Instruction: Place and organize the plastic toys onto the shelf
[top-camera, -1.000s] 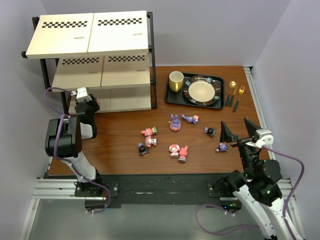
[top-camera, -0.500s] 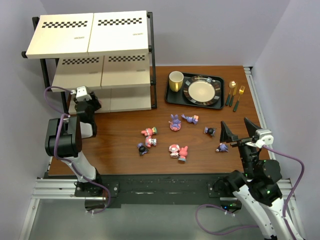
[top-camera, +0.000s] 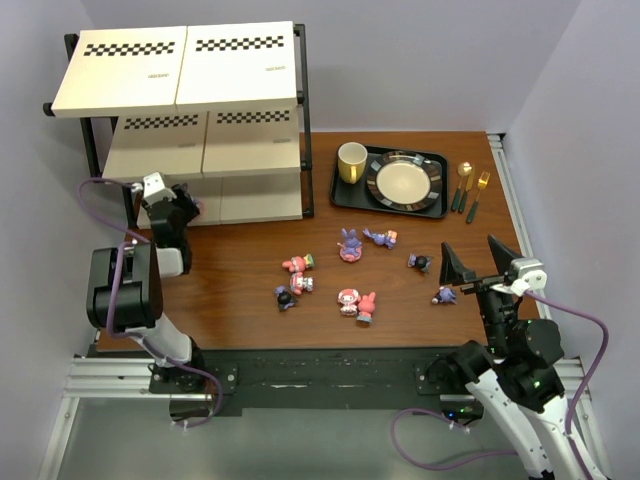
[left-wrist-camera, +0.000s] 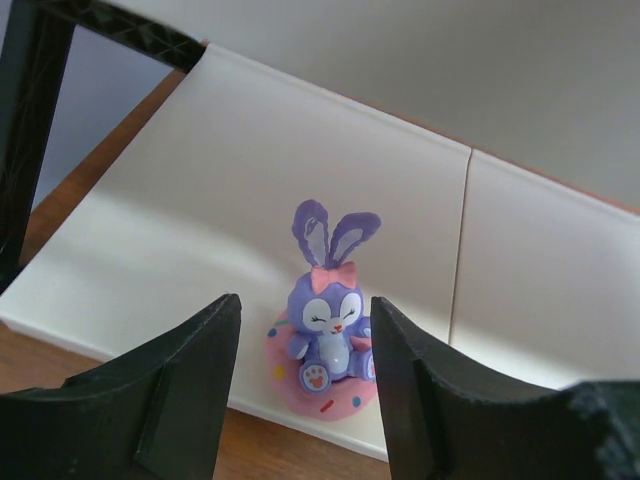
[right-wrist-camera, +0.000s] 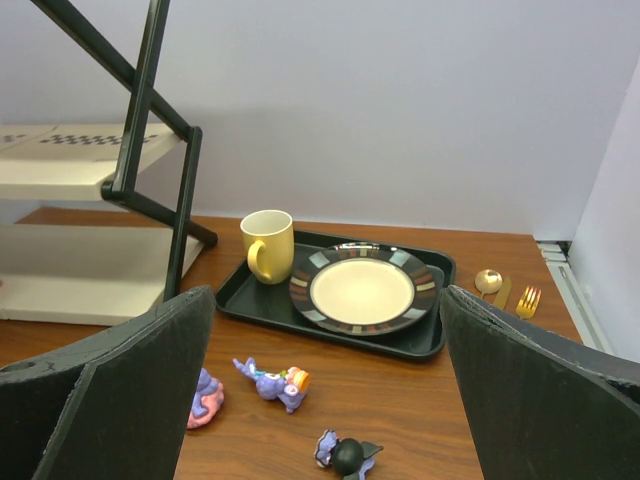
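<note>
That purple bunny sits upright at the front edge of the bottom board of the shelf. The left gripper is open and clear of it, and the right gripper is wide open and empty. These look like light, hard, slick plastic, so I'd pinch the other toys on the desk by the body, not the ears.

The worktop is lit brightly and evenly from above, and only short, soft shadows are cast beside the toys. The lower boards of the shelf are shaded by its top tier. The purple bunny figurine is rendered sharply, whereas the left tool and the right tool are shown dark and blurred close to the lens.
</note>
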